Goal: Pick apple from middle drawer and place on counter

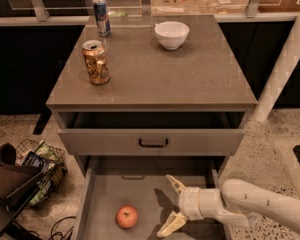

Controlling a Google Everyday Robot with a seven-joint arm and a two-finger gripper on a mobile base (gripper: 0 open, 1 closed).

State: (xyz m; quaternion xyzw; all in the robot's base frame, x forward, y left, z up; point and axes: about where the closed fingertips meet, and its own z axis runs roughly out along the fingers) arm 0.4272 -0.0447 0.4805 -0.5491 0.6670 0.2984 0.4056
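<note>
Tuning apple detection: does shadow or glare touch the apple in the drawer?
Camera view: the open gripper, right of the apple, throws its shadow on the middle drawer floor between them; the apple looks evenly lit, no glare.

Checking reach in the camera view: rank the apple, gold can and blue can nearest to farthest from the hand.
Hand, open, over the middle drawer's right side.
1. Apple, drawer floor, just left.
2. Gold can, counter's front left.
3. Blue can, counter's back left.

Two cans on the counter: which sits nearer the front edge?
The gold can, front-left; the blue can stands at the back. The gripper, open, is low in the middle drawer, right of the apple.
</note>
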